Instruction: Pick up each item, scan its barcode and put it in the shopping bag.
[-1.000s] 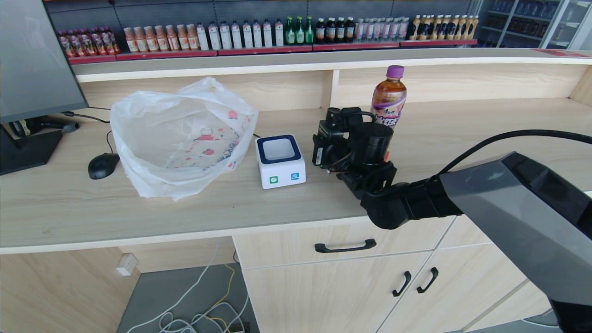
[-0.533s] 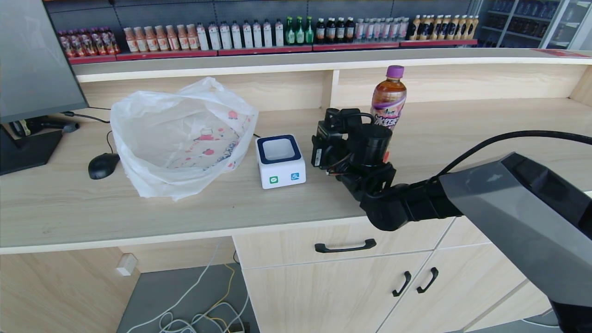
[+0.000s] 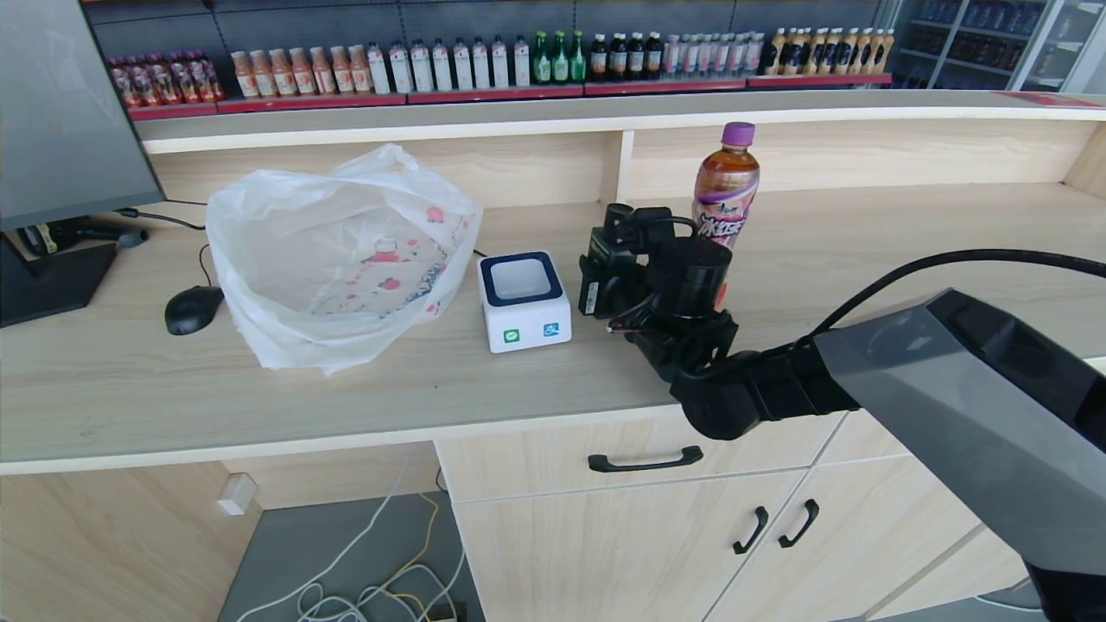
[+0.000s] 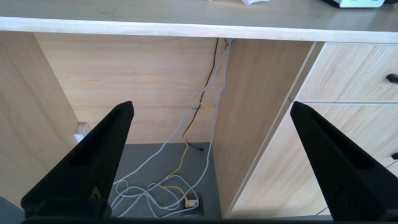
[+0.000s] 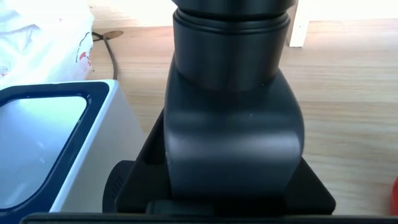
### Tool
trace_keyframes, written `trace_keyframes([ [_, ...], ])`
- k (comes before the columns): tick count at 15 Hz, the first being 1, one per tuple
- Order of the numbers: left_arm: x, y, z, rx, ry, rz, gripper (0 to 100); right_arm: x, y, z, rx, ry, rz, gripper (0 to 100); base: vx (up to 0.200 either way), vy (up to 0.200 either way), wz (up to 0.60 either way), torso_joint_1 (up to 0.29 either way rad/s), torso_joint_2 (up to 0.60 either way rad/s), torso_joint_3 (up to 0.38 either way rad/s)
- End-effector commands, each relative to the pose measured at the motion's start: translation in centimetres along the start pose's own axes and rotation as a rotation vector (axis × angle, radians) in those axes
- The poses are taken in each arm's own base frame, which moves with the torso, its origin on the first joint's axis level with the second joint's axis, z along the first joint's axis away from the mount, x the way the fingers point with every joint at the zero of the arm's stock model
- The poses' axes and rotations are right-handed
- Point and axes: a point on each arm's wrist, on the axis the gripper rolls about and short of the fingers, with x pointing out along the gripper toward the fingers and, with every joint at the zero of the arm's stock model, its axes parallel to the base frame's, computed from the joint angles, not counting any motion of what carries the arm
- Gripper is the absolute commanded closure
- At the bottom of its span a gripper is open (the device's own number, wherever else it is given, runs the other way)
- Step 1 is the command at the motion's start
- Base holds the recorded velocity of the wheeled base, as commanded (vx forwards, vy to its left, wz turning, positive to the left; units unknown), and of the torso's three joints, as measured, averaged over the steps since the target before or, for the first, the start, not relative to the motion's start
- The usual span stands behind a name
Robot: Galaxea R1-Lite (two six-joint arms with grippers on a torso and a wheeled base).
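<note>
Pending: lift, scan, bag bottle (image 3: 726, 183), upright on bench (image 3: 864, 246) behind-right of scanner (image 3: 524, 301). Left of scanner: shopping bag (image 3: 337, 259), contents unclear. Between scanner and bottle: right claw (image 3: 626, 250), spread or pressed together, cannot tell. Well below scanner: left claw (image 4: 211, 111), spread.

We see bottle (image 3: 726, 186), purple cap, amber drink, upright on counter (image 3: 907, 216). White blue-rimmed barcode scanner (image 3: 524, 301) just beside white plastic shopping bag (image 3: 337, 259), mouth open.

Scanner (image 3: 524, 301) between bag (image 3: 337, 259) and bottle (image 3: 726, 186)
</note>
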Motion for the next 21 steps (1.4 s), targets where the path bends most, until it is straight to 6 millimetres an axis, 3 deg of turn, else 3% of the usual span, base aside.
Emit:
trace_keyframes([
  [1, 0.0, 0.0, 0.0, 0.000, 0.000, -0.002, 0, -0.3, 0.1, 2.1, 0.010, -0.042, 0.006, 100, 0.000, 0.000, 0.00, 0.000, 0.00, 0.000],
  [5, 0.0, 0.0, 0.0, 0.000, 0.000, 0.000, 0, -2.0, -0.3, 6.6, 0.029, -0.115, 0.006, 100, 0.000, 0.000, 0.00, 0.000, 0.00, 0.000],
  [7, 0.0, 0.0, 0.0, 0.000, 0.000, 0.000, 0, -4.2, -0.4, 8.1, 0.030, -0.108, 0.012, 100, 0.000, 0.000, 0.00, 0.000, 0.00, 0.000],
  [10, 0.0, 0.0, 0.0, 0.000, 0.000, 0.000, 0, -9.0, 0.3, 9.0, -0.012, -0.074, 0.062, 100, 0.000, 0.000, 0.00, 0.000, 0.00, 0.000],
  [12, 0.0, 0.0, 0.0, 0.000, 0.000, 0.000, 0, -12.1, 1.3, 8.9, -0.014, -0.069, 0.110, 100, 0.000, 0.000, 0.00, 0.000, 0.00, 0.000],
  [13, 0.0, 0.0, 0.0, 0.000, 0.000, -0.002, 0, -15.3, 1.8, 8.5, -0.043, -0.053, 0.139, 100, 0.000, 0.000, 0.00, 0.000, 0.00, 0.000],
  [15, 0.0, 0.0, 0.0, 0.000, 0.000, 0.000, 0, -18.7, 2.1, 7.8, -0.073, -0.059, 0.188, 100, 0.000, 0.000, 0.00, 0.000, 0.00, 0.000],
  [21, 0.0, 0.0, 0.0, 0.000, 0.000, -0.002, 0, -24.5, 2.9, 5.6, -0.131, -0.098, 0.301, 100, 0.000, 0.000, 0.00, 0.000, 0.00, 0.000],
])
